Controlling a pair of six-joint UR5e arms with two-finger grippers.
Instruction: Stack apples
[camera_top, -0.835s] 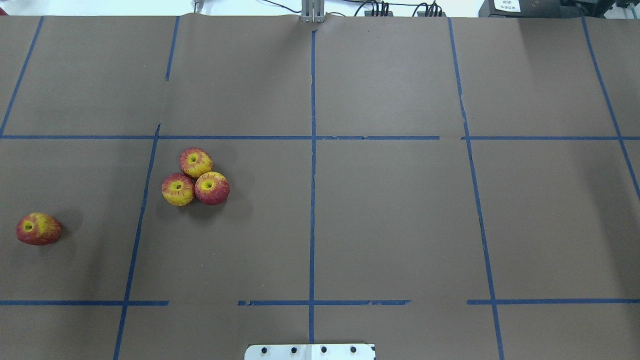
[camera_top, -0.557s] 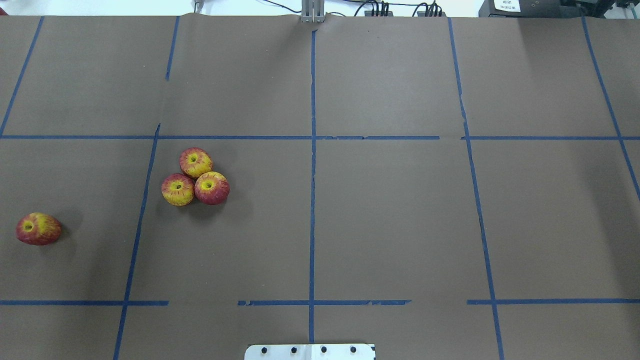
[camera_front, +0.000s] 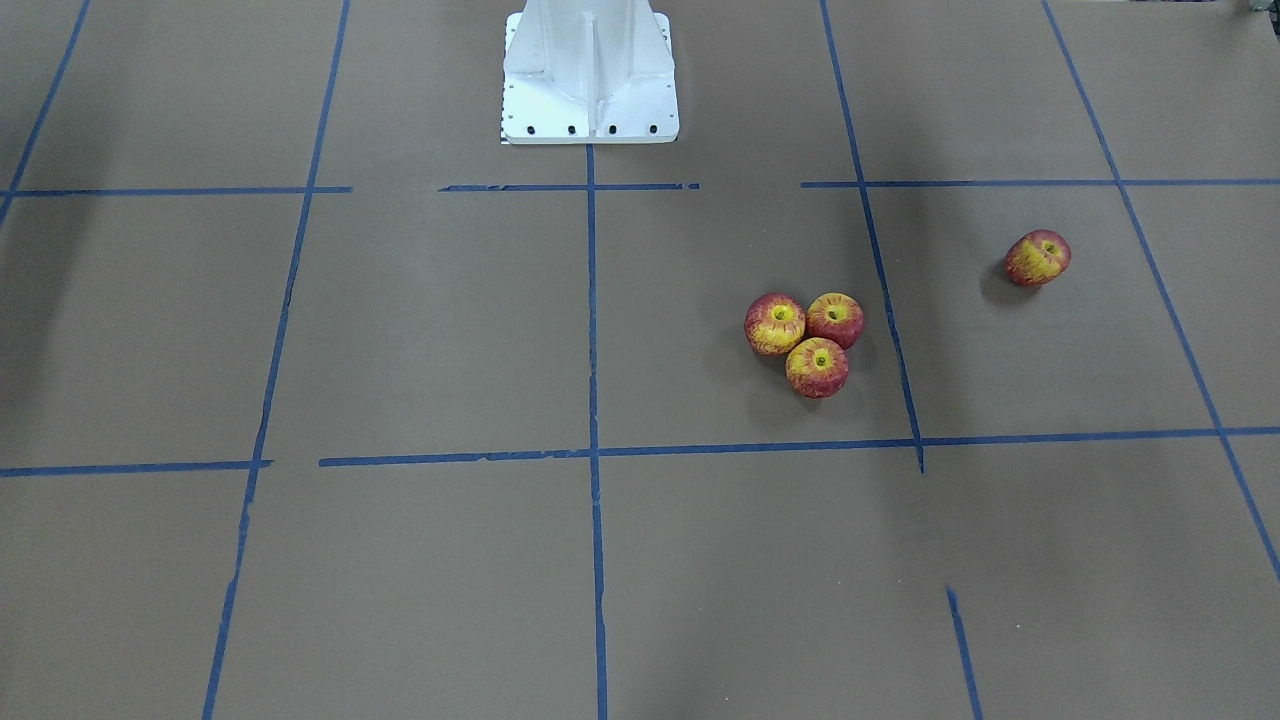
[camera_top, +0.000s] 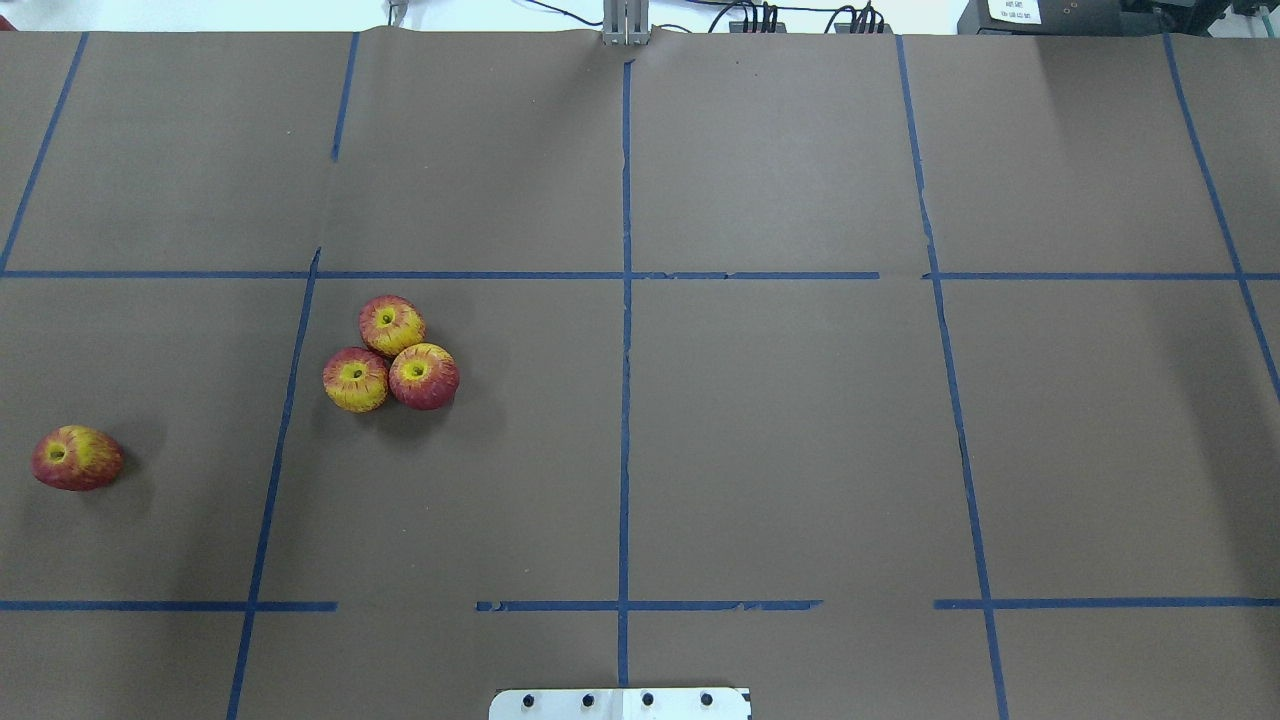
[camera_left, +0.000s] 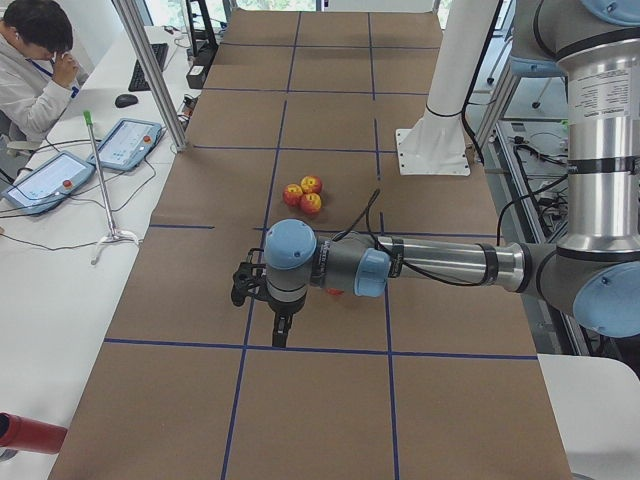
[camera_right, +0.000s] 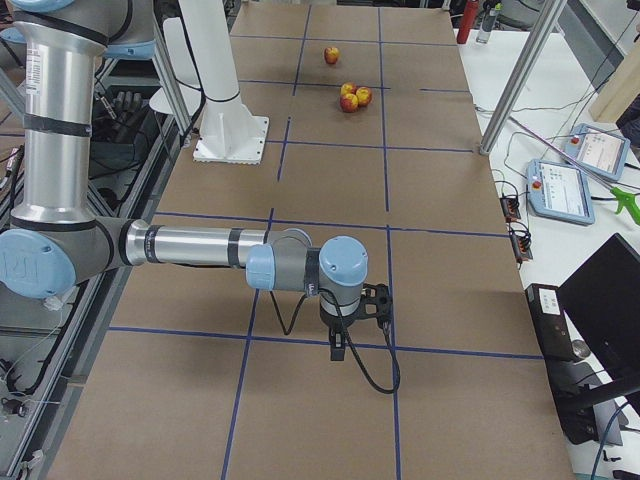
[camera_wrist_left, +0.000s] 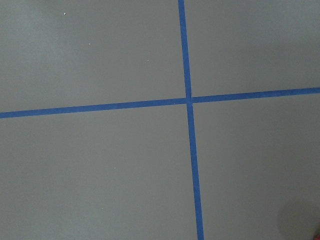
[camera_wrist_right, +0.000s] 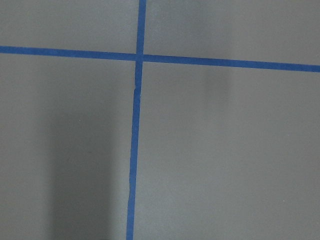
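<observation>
Three apples touch in a cluster on the brown table: the far one (camera_top: 391, 325), the near left one (camera_top: 355, 379) and the near right one (camera_top: 424, 376). None lies on another. The cluster also shows in the front-facing view (camera_front: 810, 340). A fourth apple (camera_top: 77, 458) lies alone on its side near the left edge, and also shows in the front-facing view (camera_front: 1038, 258). My left gripper (camera_left: 243, 286) shows only in the exterior left view and my right gripper (camera_right: 378, 302) only in the exterior right view, both far from the cluster. I cannot tell whether they are open or shut. Both wrist views show paper and tape, and the left one also a sliver of red apple at its lower right corner.
Blue tape lines (camera_top: 625, 400) divide the brown paper into a grid. The white robot base (camera_front: 590, 75) stands at the table's robot side. An operator (camera_left: 35, 60) sits at a side desk with tablets (camera_left: 125, 143). A metal pole (camera_left: 150, 70) stands at the table's edge.
</observation>
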